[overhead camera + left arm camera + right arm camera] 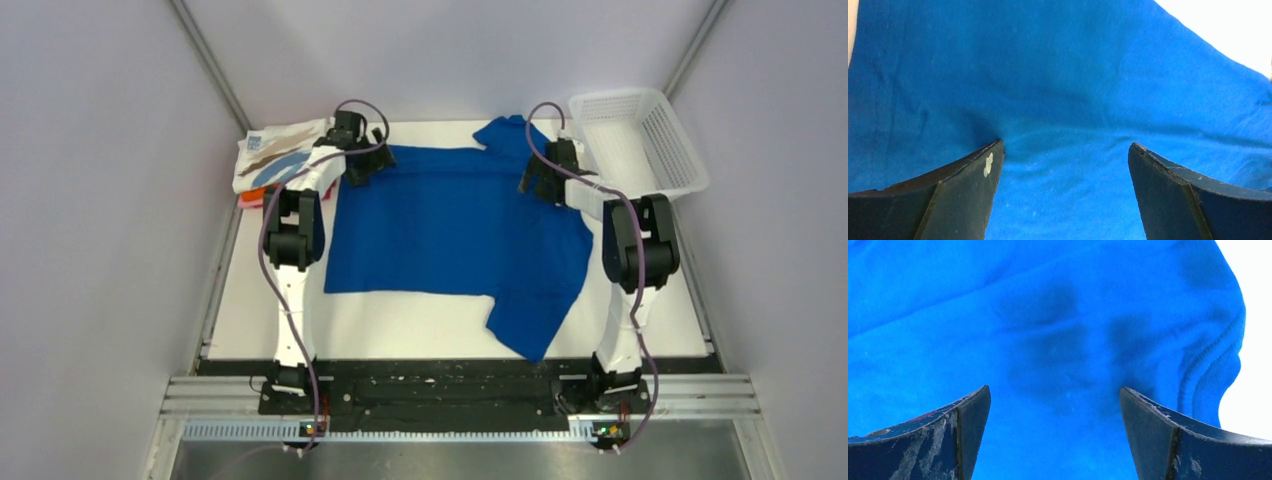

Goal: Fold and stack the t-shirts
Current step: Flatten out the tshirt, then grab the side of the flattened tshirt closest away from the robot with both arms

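Royal-blue cloth fills most of my view: the royal-blue t-shirt (450, 230) lies spread flat in the middle of the white table (400, 325). One sleeve trails toward the near right and a bunched part sits at the far edge. No lettering shows on this face.

In the far left corner a white t-shirt (275, 155) with brown and blue strokes lies folded on an orange one (250, 197). A white mesh basket (640, 140) stands at the far right.

The left jaws sit over the shirt's far left corner, spread wide, with only smooth blue cloth between the fingers (963, 195) and nothing gripped. The right jaws hang over the far right shoulder area, equally wide, above a stitched hem, clamping nothing. I cannot tell whether either pair's tips touch the cloth.
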